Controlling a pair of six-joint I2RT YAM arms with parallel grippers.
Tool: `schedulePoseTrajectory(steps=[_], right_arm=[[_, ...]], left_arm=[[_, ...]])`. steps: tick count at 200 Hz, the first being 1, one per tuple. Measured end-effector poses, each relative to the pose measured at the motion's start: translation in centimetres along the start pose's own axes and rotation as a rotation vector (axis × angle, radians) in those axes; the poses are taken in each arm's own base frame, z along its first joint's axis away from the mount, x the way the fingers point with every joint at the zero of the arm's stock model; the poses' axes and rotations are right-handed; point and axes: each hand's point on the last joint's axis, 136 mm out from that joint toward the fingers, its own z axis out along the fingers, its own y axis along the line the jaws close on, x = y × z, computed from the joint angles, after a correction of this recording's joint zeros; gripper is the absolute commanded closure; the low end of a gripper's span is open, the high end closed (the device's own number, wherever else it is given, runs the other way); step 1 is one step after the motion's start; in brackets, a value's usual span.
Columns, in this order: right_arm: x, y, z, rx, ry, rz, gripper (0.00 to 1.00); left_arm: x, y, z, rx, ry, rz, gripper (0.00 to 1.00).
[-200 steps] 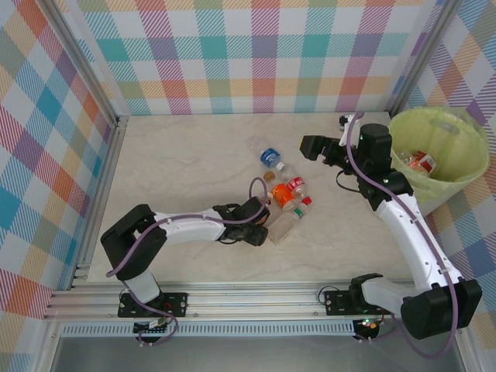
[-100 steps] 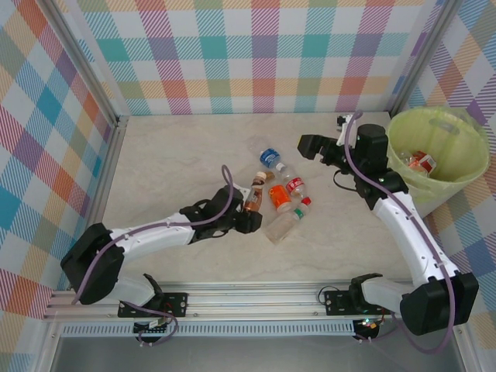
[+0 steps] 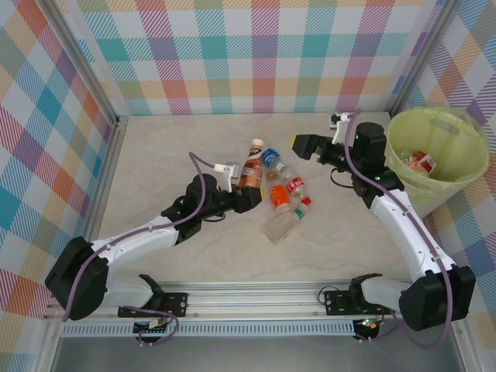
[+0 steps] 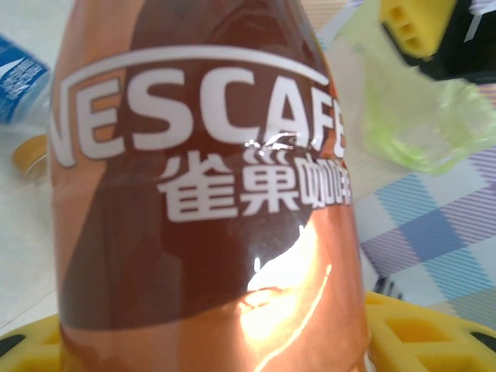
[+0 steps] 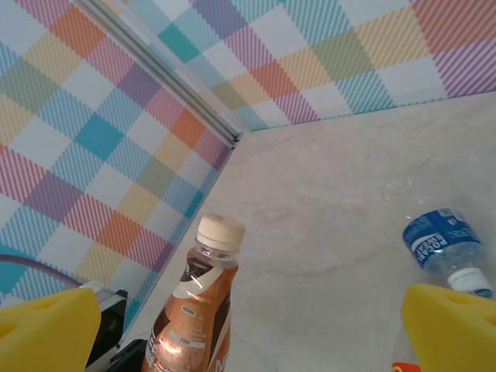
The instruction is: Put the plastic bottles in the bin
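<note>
Up came the Nescafé bottle! The left gripper, clamped round its brown label, had raised it upright above the tabletop, out of the heap where it sat low half a second before. The right gripper, fingers spread wide, had edged left toward it. The blue-labelled bottle stayed lying there, and the lime-green bin stood far right.

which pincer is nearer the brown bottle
Left. The left pincer is clamped on the brown bottle near its base. The right pincer hangs open off to the bottle's right, not touching it.
</note>
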Motion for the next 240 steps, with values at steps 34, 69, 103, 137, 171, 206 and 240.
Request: schedulePoseTrajectory(steps=[34, 69, 103, 137, 171, 206, 240], right_arm=[[0.2, 0.8, 0.2, -0.046, 0.017, -0.003, 0.00], [1.4, 1.3, 1.0, -0.102, 0.074, 0.014, 0.00], [2.4, 2.6, 2.3, -0.179, 0.143, 0.040, 0.00], [2.7, 4.6, 3.4, -0.243, 0.177, 0.030, 0.00], [2.9, 5.3, 5.4, -0.277, 0.195, 0.049, 0.08], [4.2, 4.4, 7.5, -0.274, 0.237, 0.103, 0.33], [4.0, 4.8, 7.7, -0.290, 0.227, 0.098, 0.53]], left_arm=[[-0.9, -3.0, -0.3, 0.152, -0.011, 0.003, 0.54], [-0.9, -4.6, -0.6, 0.232, 0.003, 0.005, 0.54], [-0.6, -5.1, -0.4, 0.270, 0.018, 0.003, 0.55], [-0.4, -5.2, -0.2, 0.282, 0.036, -0.009, 0.55], [-0.7, -5.5, -0.1, 0.292, 0.033, -0.005, 0.55], [-0.7, -5.5, 0.1, 0.292, 0.032, -0.007, 0.55], [-0.9, -5.2, 0.1, 0.277, 0.022, -0.010, 0.53]])
